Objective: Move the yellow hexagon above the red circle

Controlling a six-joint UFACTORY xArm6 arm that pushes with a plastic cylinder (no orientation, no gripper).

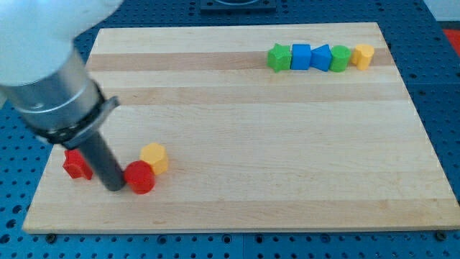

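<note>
1. Camera view: the yellow hexagon point(154, 157) lies near the board's point(244, 144) lower-left corner, touching the red circle point(140, 177) at that block's upper right.
2. We judge the hexagon light, rigid and smooth-sided; it should slide readily on the wood and may turn if pushed off-centre. There is nothing to grasp; the place to bear on is a flat side face, in line with its middle.
3. To end above the circle, it seems to need only a short nudge toward the view's left, so we would bear on its right-hand face.
4. We carry no gripper, so nothing opens, closes or holds. Our tip point(115, 187) sits just left of the red circle, apparently touching it, and apart from the hexagon.
5. A second red block point(76, 164), shape unclear, lies left of the rod.
6. Well apart, along the top right: green star point(279, 57), blue cube point(301, 56), another blue block point(321, 57), a green block point(340, 57), a yellow block point(363, 55).
</note>
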